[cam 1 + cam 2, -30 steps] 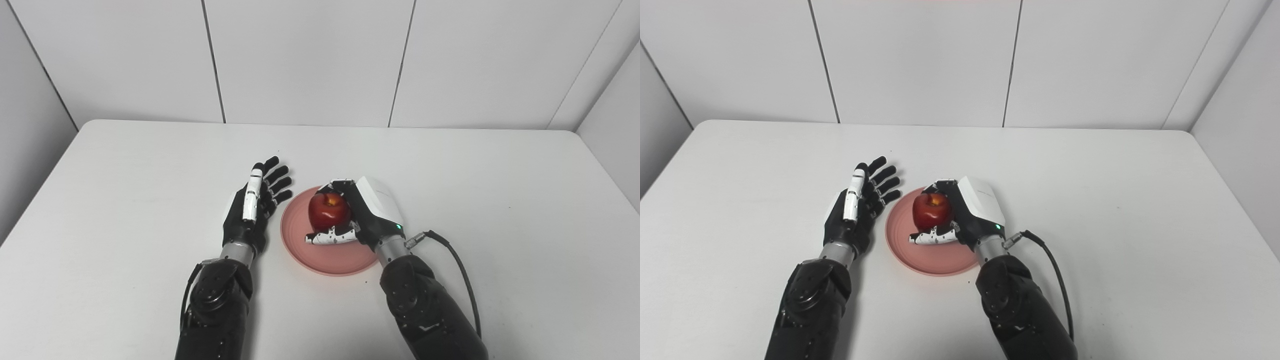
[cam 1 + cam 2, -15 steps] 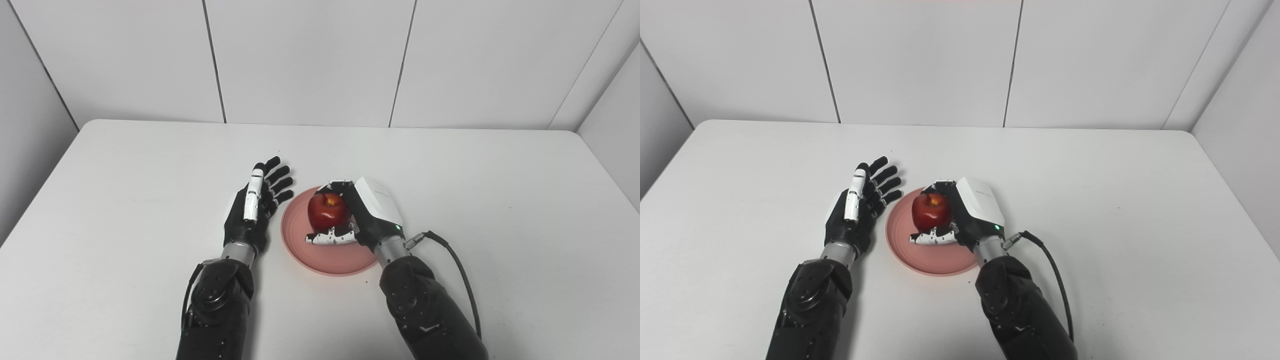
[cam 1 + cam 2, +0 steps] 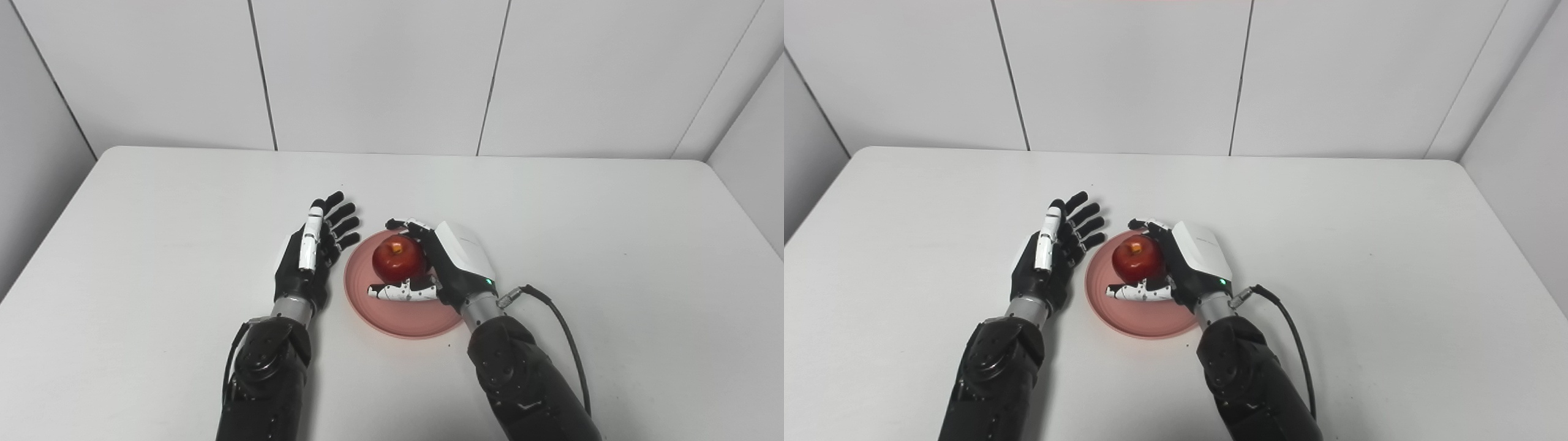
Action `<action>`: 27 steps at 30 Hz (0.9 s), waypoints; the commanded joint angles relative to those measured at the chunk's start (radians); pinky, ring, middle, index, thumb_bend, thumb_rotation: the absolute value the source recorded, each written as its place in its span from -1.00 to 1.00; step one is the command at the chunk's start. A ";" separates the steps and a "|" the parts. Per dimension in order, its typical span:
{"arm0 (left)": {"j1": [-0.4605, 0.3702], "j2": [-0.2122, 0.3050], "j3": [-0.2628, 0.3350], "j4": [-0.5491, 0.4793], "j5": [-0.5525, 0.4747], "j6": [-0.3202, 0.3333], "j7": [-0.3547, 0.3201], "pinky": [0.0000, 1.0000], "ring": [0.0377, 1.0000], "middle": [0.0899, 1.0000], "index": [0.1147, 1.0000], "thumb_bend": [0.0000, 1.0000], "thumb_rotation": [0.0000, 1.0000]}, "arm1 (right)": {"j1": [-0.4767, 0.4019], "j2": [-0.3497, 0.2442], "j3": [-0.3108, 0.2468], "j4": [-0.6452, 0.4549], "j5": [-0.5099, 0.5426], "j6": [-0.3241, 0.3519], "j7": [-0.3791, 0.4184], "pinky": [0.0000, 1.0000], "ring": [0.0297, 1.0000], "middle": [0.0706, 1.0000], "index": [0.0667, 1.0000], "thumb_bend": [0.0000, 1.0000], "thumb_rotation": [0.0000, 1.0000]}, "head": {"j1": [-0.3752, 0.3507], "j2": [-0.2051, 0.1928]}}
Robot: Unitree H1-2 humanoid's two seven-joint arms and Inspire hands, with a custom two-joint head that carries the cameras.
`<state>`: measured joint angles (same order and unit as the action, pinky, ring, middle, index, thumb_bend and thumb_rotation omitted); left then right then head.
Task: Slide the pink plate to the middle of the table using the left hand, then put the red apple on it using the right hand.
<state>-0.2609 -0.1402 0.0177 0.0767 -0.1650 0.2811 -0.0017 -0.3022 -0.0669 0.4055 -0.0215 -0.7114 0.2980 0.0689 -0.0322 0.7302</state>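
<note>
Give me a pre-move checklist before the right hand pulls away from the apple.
1. Red apple is over the pink plate: ok.
2. Apple resting on the plate, not lifted: ok.
3. Right hand fingers spread off the apple: ok, though the thumb lies close below it.
4. Left hand open, holding nothing, beside the plate's left rim: ok.
5. Plate near the middle of the table: ok.

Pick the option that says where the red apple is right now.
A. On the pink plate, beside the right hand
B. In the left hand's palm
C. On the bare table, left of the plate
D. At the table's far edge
A: the red apple sits on the pink plate, with the right hand loosely around it, fingers spread.
</note>
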 commanded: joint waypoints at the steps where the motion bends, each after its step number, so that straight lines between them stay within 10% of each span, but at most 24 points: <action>1: -0.017 -0.010 -0.003 -0.010 0.006 -0.002 0.009 0.60 0.64 0.64 0.62 -0.24 1.00 | -0.024 -0.001 -0.007 -0.038 -0.012 -0.003 -0.001 0.40 0.56 0.58 0.59 1.00 -0.19 | -0.001 0.001; 17: -0.017 -0.007 0.002 -0.005 -0.001 -0.002 0.004 0.59 0.63 0.63 0.62 -0.21 1.00 | -0.009 -0.048 -0.033 -0.107 -0.008 -0.058 0.009 0.73 0.77 0.80 0.84 1.00 0.12 | -0.008 -0.003; 27: -0.014 -0.005 0.002 -0.010 -0.002 0.002 0.003 0.59 0.64 0.64 0.62 -0.22 1.00 | 0.008 -0.049 -0.107 -0.217 0.010 -0.022 0.017 0.54 0.74 0.80 0.84 1.00 0.14 | -0.014 -0.006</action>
<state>-0.2610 -0.1403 0.0200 0.0775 -0.1680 0.2811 -0.0027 -0.2719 -0.1185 0.3162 -0.1964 -0.7057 0.2872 0.1016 -0.0475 0.7240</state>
